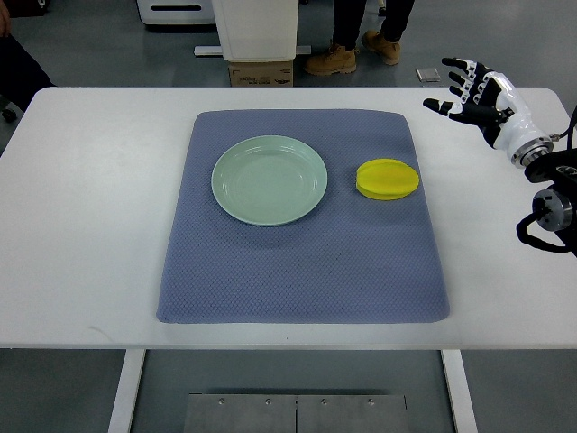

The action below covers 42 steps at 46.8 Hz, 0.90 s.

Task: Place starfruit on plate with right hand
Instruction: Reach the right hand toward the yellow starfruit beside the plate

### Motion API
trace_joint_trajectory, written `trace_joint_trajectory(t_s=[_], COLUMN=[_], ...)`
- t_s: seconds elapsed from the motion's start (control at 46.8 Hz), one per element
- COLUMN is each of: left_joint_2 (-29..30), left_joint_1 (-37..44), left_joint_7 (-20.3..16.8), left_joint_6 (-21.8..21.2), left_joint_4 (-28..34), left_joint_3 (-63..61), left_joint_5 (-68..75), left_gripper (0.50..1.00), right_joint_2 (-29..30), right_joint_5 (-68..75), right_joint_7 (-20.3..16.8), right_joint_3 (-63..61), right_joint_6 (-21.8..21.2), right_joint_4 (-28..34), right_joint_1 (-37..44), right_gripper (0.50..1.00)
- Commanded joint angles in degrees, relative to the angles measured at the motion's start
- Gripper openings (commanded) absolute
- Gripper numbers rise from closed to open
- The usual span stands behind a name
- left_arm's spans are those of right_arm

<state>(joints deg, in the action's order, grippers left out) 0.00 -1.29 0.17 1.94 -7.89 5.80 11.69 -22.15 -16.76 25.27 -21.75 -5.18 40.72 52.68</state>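
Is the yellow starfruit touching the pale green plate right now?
Apart. The top view shows a strip of blue-grey mat between the yellow starfruit and the pale green round plate's rim.

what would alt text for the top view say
A yellow starfruit lies on a blue-grey mat just right of an empty pale green plate, not touching it. The robot's right hand hovers open over the white table's far right corner.

A yellow starfruit (387, 179) is lying on the blue-grey mat (306, 271), just beside the pale green plate (269, 179). The right hand (473, 94) is hovering over the white table's (81, 198) far right corner, fingers spread, holding nothing.
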Motion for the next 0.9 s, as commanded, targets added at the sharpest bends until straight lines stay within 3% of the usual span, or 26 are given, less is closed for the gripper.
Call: trace_joint_trajectory(t_s=[0.0, 0.449, 0.876], left_joint_2=[0.0, 0.0, 0.0], left_joint_1=[0.0, 0.1, 0.0], left_joint_7=[0.0, 0.0, 0.0], left_joint_6=[0.0, 0.0, 0.0], left_joint_4=[0.1, 0.0, 0.0], left_joint_3=[0.0, 0.0, 0.0], left_joint_5=[0.0, 0.0, 0.0], left_gripper=[1.000, 1.000, 1.000], right_joint_2=[-1.4, -6.9, -5.9], right_joint_5=[-1.6, -13.8, -20.0], right_joint_7=[0.4, 5.2, 6.1], right_joint_3=[3.0, 10.8, 22.2], right_joint_6=[0.1, 0.3, 6.8], right_joint_4=[1.8, 8.1, 8.7], right_joint_1=[0.4, 1.6, 6.3], right_gripper=[1.000, 1.000, 1.000])
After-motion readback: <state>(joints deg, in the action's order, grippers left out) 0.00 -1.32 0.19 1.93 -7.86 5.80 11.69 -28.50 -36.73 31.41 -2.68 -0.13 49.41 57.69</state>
